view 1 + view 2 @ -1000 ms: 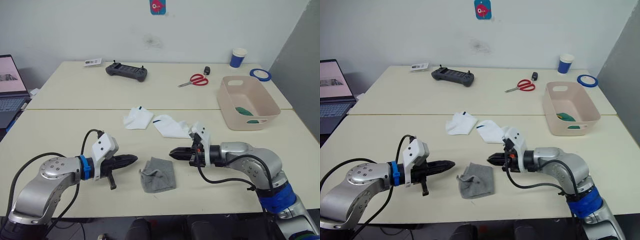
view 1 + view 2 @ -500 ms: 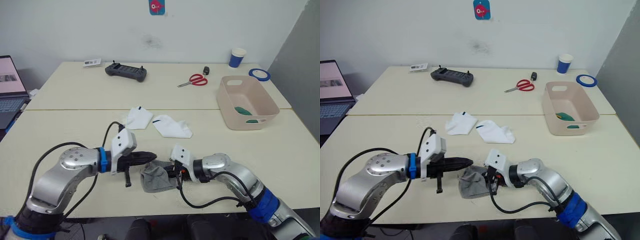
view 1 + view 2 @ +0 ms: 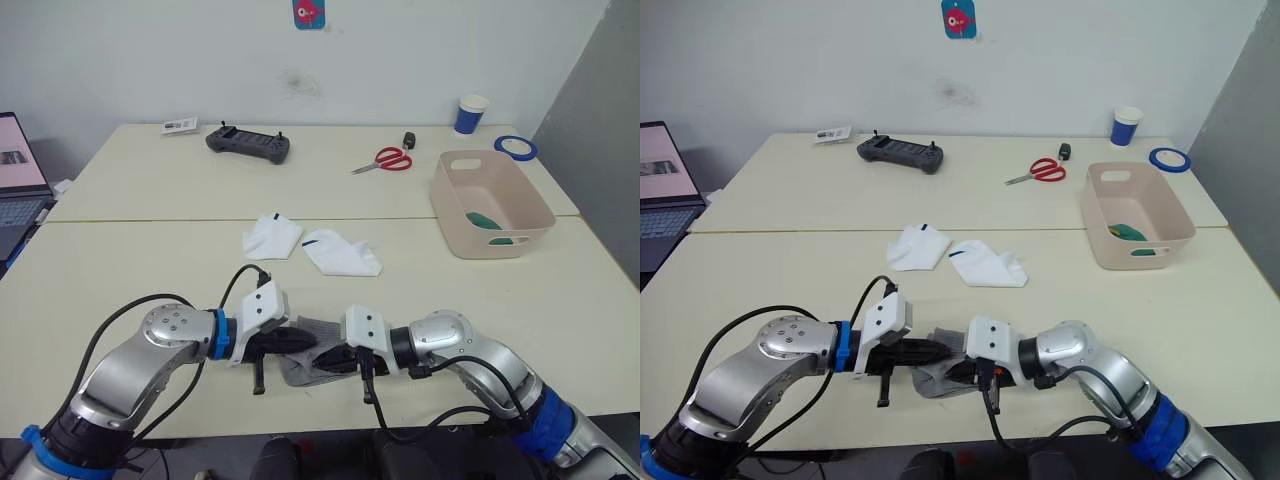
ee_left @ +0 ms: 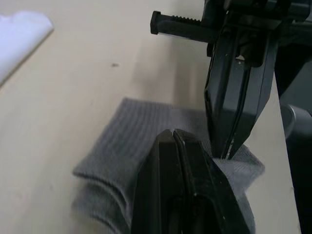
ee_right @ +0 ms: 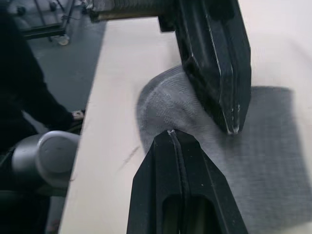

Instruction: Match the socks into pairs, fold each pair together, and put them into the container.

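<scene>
Both grippers meet over the grey socks (image 3: pixel 312 352) at the near table (image 3: pixel 150 270) edge: left gripper (image 3: pixel 305 338) and right gripper (image 3: pixel 332 360), fingers pressed together, tips on the fabric. Beyond the socks lie two white socks (image 3: pixel 272 236) (image 3: pixel 342 253); far right, the tub (image 3: pixel 490 205) holds green socks (image 3: pixel 488 221). Scissors (image 3: pixel 382 160), controller (image 3: pixel 249 145) and cup (image 3: pixel 469 113) sit behind.

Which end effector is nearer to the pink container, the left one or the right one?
The right end effector is nearer. It sits on the grey socks from the side toward the pink container; the left end effector meets the socks from the far side. Both are well short of it.
</scene>
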Tool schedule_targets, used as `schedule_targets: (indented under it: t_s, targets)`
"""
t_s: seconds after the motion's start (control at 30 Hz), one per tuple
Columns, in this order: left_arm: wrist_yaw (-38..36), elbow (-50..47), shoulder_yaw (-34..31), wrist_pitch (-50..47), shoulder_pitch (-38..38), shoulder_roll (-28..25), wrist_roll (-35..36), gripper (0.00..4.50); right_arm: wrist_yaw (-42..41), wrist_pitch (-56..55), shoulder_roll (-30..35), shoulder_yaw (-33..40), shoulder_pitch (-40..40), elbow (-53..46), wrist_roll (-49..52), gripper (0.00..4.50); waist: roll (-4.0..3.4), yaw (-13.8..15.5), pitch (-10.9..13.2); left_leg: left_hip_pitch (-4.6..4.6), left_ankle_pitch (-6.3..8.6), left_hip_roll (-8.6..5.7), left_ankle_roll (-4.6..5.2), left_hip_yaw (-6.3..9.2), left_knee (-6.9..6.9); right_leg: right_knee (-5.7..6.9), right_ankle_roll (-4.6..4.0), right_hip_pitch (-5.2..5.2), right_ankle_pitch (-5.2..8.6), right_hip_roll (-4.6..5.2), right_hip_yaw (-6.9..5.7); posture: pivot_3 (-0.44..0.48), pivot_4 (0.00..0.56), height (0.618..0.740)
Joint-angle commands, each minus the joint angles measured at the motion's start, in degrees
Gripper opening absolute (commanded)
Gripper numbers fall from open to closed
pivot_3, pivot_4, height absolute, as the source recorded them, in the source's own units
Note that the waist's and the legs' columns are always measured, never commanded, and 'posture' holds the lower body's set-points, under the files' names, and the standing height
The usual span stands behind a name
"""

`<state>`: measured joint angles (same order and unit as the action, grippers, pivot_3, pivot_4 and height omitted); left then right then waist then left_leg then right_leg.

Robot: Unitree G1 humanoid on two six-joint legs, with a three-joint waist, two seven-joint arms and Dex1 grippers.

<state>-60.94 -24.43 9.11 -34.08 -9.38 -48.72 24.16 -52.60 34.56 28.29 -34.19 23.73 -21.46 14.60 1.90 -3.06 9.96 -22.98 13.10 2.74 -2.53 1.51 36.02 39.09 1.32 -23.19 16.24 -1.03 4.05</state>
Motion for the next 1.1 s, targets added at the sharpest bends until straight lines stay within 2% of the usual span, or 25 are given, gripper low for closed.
schedule_targets:
  t_s: [0.03,0.23,0.33,0.43,0.5,0.63,0.73,0.87,0.93,1.1]
  targets:
    - [-0.7,0.0,1.4,2.9,1.0,-1.6,-3.1,0.0,-1.0,-0.2,0.2,-0.6,0.7,0.5,-1.3,0.01,0.0,0.0,0.0,0.01,0.0,0.0,0.0,0.0,0.01,0.0,0.0,0.01,0.0,0.0,0.0,0.0,0.15,0.74]
    - [-0.7,6.3,4.4,10.4,2.7,-3.6,-12.0,0.0,-1.2,0.2,1.7,-1.6,-0.4,1.1,-3.9,0.01,0.0,0.2,0.0,0.01,0.0,-0.01,0.0,-0.01,0.01,0.0,-0.01,0.01,0.0,0.02,0.0,0.0,0.15,0.74]
    - [-0.5,7.9,3.8,13.3,3.3,-3.8,-13.4,0.0,-1.1,0.6,2.7,-0.7,-1.8,-0.3,-4.1,0.01,-0.02,0.2,0.0,0.03,0.0,-0.01,0.0,-0.02,0.0,0.0,-0.02,0.01,0.01,0.02,0.0,0.0,0.15,0.74]
    - [-0.7,7.4,1.7,14.2,2.8,-2.9,-11.3,0.0,-1.0,0.3,3.0,0.8,-2.8,-2.2,-3.6,0.01,-0.01,0.2,0.0,0.05,0.0,0.01,0.0,-0.01,-0.01,0.03,-0.02,0.02,0.01,0.02,-0.01,0.0,0.15,0.74]
    - [-1.4,5.5,-0.7,13.0,1.8,-2.0,-7.2,0.0,-1.2,2.0,2.5,2.8,-2.5,-4.4,-1.5,0.01,-0.01,0.2,0.0,0.06,0.0,0.01,0.0,-0.02,0.01,0.07,-0.03,0.01,-0.01,0.01,-0.01,0.0,0.15,0.74]
    - [0.2,1.0,-5.7,3.4,-1.6,0.1,2.4,0.0,1.1,4.6,-0.6,6.7,-0.1,-4.6,0.9,0.01,0.05,0.2,0.0,0.02,0.0,0.01,0.0,0.0,0.05,0.08,0.0,0.01,-0.04,0.01,-0.04,0.0,0.15,0.74]
    - [1.6,1.7,-5.6,1.5,-3.6,0.9,2.1,0.0,3.8,4.0,-3.2,7.1,1.8,-0.8,-0.9,0.01,0.05,0.1,0.0,0.02,0.0,-0.01,0.0,0.0,0.05,0.07,0.01,0.02,-0.04,0.01,-0.02,0.0,0.15,0.74]
    - [2.0,5.7,-1.1,4.9,-4.2,1.4,-3.7,0.0,6.9,1.4,-6.1,4.8,3.8,6.5,-5.3,0.01,0.04,0.1,0.0,0.01,0.0,-0.02,0.0,-0.01,0.01,0.02,0.0,0.01,-0.02,0.0,-0.01,0.0,0.15,0.74]
    - [2.5,8.1,1.3,7.2,-4.0,1.7,-7.0,0.0,6.9,-0.6,-5.6,2.7,3.9,8.9,-8.3,0.01,0.04,0.1,0.0,-0.01,0.0,-0.01,0.0,0.0,0.0,0.02,-0.02,-0.01,-0.01,0.0,-0.01,0.0,0.15,0.74]
    - [3.2,11.1,3.2,10.2,-3.3,2.3,-11.3,0.0,6.3,-0.9,-3.9,2.9,2.9,10.0,-10.4,0.01,0.04,0.2,0.0,-0.02,0.0,-0.01,0.0,0.0,0.0,0.01,-0.02,-0.01,-0.01,0.0,-0.01,0.0,0.15,0.74]
